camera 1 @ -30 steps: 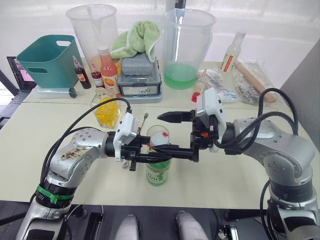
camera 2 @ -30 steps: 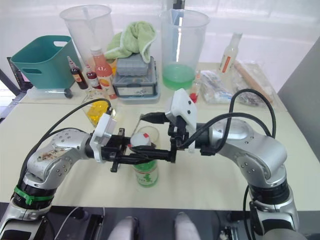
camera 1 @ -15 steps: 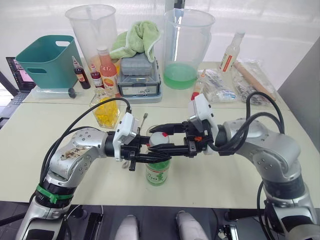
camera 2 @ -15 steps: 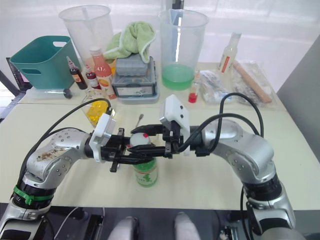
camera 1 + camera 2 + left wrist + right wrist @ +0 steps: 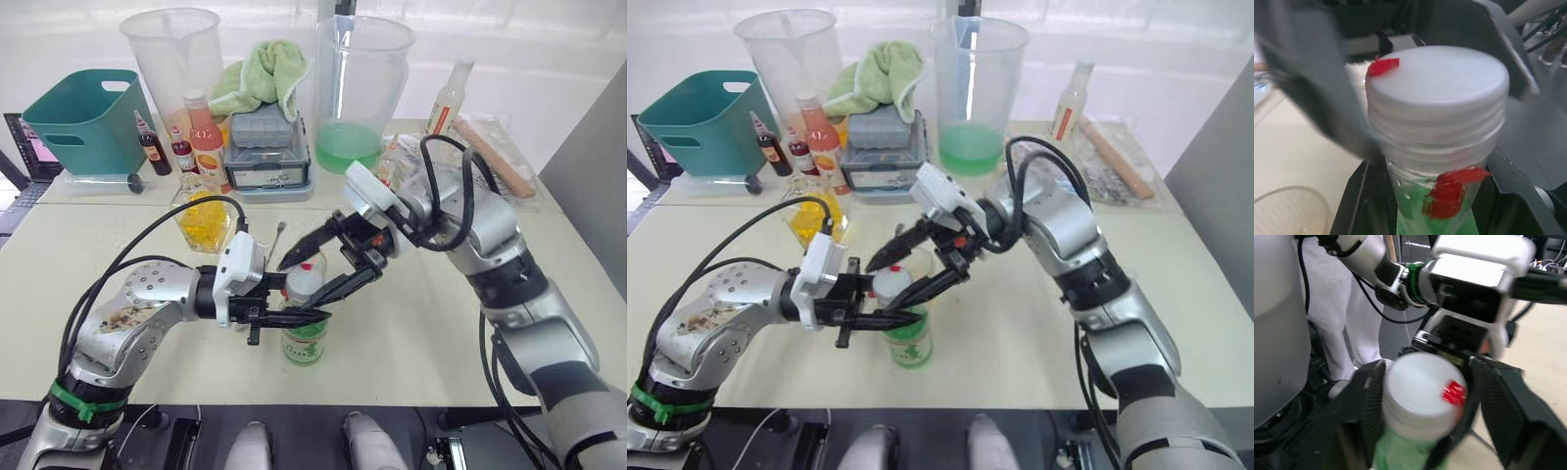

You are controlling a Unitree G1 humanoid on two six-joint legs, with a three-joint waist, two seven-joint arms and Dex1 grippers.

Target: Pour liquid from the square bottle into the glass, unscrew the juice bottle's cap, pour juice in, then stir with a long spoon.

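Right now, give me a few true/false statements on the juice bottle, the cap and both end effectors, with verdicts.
1. The cap sits on the juice bottle. True.
2. The left end effector is shut on the juice bottle just below the cap. True.
3. The right end effector is shut tight on the cap. False: its fingers stand open either side of the cap, with gaps showing in the right wrist view.
4. The juice bottle lies on its side on the table. False: it stands upright.
5. The square bottle stands behind the left arm and holds yellow liquid. True.
6. The teal basket sits at the table's far right. False: it is at the far left.
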